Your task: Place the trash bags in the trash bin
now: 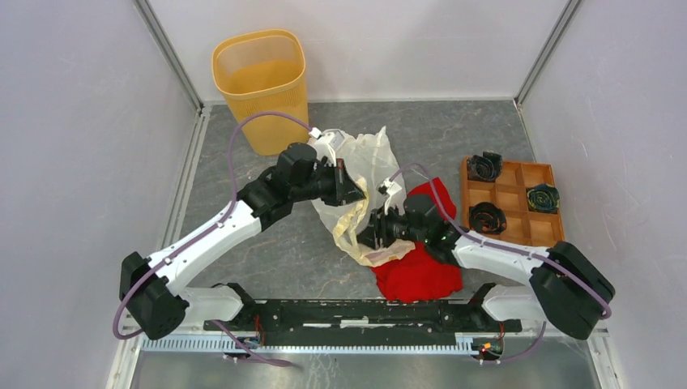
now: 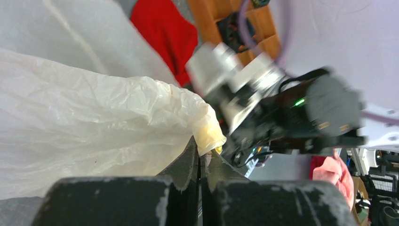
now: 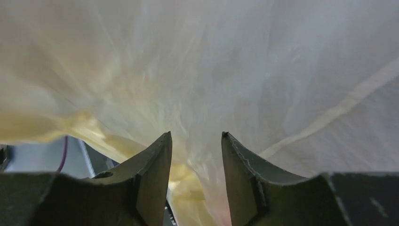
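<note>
The trash bag [image 1: 369, 162] lies bunched near the trash bin [image 1: 261, 85], to its right, long axis running away from it. The left gripper [image 2: 201, 151], closer to the bin, pinches its film; the right gripper [image 3: 195, 141] gapes around film farther off

Count: 1 trash bag [image 1: 369, 158], 1 trash bin [image 1: 261, 81], 1 red cloth heap [image 1: 417, 274], 1 wooden tray [image 1: 507, 197] with 3 dark round parts [image 1: 487, 217], 2 arms [image 1: 215, 235].

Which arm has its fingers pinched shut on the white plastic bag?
The left gripper: its fingers meet on a corner of the trash bag. The right gripper has its fingers standing apart.
</note>
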Robot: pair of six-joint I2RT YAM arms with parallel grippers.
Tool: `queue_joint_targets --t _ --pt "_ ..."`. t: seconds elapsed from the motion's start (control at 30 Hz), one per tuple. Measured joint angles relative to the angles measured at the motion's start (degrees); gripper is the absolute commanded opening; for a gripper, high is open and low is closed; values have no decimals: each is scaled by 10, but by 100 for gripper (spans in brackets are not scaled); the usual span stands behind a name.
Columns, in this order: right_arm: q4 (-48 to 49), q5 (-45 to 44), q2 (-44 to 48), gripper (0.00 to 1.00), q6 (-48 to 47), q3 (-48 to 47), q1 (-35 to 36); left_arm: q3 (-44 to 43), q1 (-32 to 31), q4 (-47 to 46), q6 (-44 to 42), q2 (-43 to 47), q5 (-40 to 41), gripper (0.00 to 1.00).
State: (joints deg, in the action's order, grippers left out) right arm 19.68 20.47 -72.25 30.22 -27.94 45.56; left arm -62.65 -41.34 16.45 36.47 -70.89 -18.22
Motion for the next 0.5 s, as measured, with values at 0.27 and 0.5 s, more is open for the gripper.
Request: queue_joint_targets --t 0.27,0.5 --pt "-196 -127 164 77 -82 -44 -106 80 -4 -3 0 -7 30 2" --pt "-268 -97 338 98 -107 12 -209 83 -16 -56 6 -65 0 2"
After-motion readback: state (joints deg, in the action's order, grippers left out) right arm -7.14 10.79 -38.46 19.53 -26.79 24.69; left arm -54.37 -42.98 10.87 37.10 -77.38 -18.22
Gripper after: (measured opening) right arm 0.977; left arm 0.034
